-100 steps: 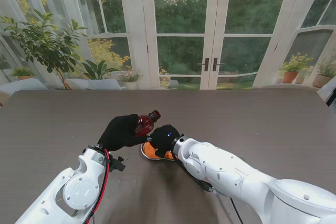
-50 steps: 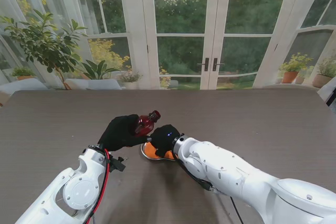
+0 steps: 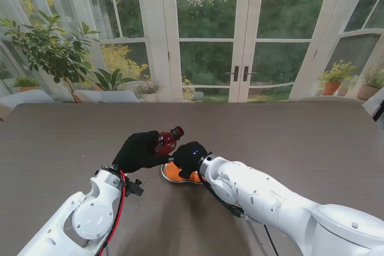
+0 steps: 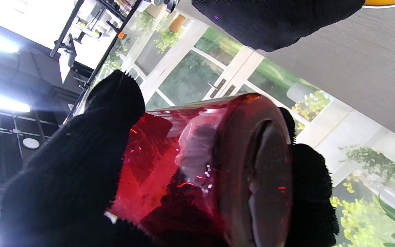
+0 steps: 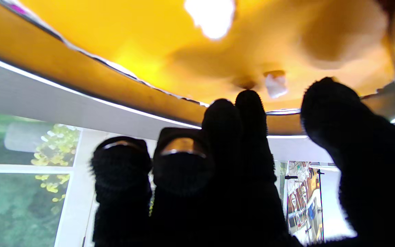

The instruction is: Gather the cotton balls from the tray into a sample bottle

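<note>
My left hand [image 3: 139, 151], in a black glove, is shut on a dark red sample bottle [image 3: 165, 141], which it holds tilted above the table with the neck pointing away from me. The bottle [image 4: 201, 171] fills the left wrist view between thumb and fingers. My right hand [image 3: 188, 158] is down at the orange tray [image 3: 174, 174], just right of the bottle. In the right wrist view its fingertips [image 5: 249, 103] reach down to the tray [image 5: 132, 51], thumb spread apart. A small white cotton ball [image 5: 275, 85] lies just beyond them, not held.
The dark brown table [image 3: 288, 142] stretches wide around the tray. A bright white blob [image 5: 211, 13] shows farther in the tray; I cannot tell what it is. Glass doors and potted plants stand beyond the table's far edge.
The right hand has shifted very slightly at the tray. The left hand and bottle have stayed still.
</note>
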Robot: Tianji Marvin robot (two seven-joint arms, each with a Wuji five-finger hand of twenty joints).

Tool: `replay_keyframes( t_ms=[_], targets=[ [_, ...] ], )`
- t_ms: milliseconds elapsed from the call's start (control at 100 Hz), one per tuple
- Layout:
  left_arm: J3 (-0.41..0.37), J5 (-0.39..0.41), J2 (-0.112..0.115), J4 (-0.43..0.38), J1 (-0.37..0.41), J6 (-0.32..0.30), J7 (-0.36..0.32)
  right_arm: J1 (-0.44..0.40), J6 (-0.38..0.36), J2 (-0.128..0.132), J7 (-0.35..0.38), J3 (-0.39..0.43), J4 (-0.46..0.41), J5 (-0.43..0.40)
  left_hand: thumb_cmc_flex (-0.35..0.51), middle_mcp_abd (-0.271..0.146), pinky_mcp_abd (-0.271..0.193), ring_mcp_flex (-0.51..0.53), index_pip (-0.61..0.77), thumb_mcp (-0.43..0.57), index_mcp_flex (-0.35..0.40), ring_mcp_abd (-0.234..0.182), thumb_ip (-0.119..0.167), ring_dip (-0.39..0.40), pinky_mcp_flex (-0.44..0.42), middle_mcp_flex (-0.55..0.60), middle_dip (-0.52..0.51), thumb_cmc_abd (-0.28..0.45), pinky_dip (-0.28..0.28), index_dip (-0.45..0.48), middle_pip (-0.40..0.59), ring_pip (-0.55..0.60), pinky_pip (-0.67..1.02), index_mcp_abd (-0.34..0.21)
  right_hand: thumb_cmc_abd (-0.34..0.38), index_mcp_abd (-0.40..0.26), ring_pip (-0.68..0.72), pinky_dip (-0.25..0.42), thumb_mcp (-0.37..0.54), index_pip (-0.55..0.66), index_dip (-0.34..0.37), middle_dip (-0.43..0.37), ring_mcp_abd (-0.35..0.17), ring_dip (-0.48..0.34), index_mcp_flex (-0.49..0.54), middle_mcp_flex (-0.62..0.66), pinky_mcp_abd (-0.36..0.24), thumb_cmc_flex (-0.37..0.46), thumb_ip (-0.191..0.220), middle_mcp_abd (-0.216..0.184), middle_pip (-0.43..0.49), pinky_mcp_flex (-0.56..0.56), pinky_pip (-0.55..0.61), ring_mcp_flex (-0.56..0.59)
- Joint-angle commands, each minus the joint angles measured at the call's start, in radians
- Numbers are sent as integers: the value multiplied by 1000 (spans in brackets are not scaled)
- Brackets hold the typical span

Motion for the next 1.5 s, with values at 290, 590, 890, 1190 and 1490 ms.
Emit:
replay_keyframes(
  t_ms=[290, 590, 890, 1190, 1490],
  targets=[
    [2, -4, -1, -4, -1, 3, -20, -5, -7, 0, 12, -1, 4, 0, 269, -30, -12, 4, 111, 206, 120, 64, 8, 8, -48, 36, 6, 214, 0, 10, 8, 24, -45, -189, -72, -41, 56, -7, 51, 158, -141, 3, -35, 25, 23, 41, 33, 71, -115, -13, 13, 27, 64, 49],
    [3, -6, -1, -5, 0, 4, -22, -7, -12, 0, 14, -1, 6, 3, 268, -29, -10, 3, 106, 205, 120, 65, 8, 8, -49, 34, 5, 215, 0, 8, 7, 23, -46, -186, -45, -29, 57, -6, 51, 156, -171, 4, -31, 25, 21, 45, 35, 49, -107, -10, 8, 27, 65, 49],
    [3, -5, -1, -4, 0, 4, -22, -8, -14, -12, 6, -4, 20, 10, 267, -30, -10, 2, 103, 203, 122, 65, 8, 8, -50, 34, 4, 216, 1, 7, 7, 23, -46, -186, 23, -17, 63, -3, 37, 145, -156, 2, -22, 27, 13, 49, 40, 49, -98, -5, 10, 26, 68, 48],
    [3, -7, -1, -4, -1, 5, -25, -10, -16, -18, 6, -9, 31, 15, 267, -30, -11, 0, 102, 201, 121, 66, 8, 8, -51, 33, 4, 217, 1, 8, 7, 22, -47, -187, 45, -36, 75, -3, 33, 219, -197, 0, -27, 32, 15, 69, 46, 85, -111, -6, 7, 31, 72, 49],
    [4, -8, -1, -3, -2, 5, -26, -10, -24, -24, 1, -10, 43, 20, 266, -27, -12, -3, 100, 198, 121, 64, 8, 8, -54, 29, 3, 220, 1, 7, 6, 21, -49, -186, 121, -49, 90, -2, 54, 287, -217, -1, -18, 39, 52, 95, 49, 128, -82, -9, 5, 39, 76, 48]
  ],
)
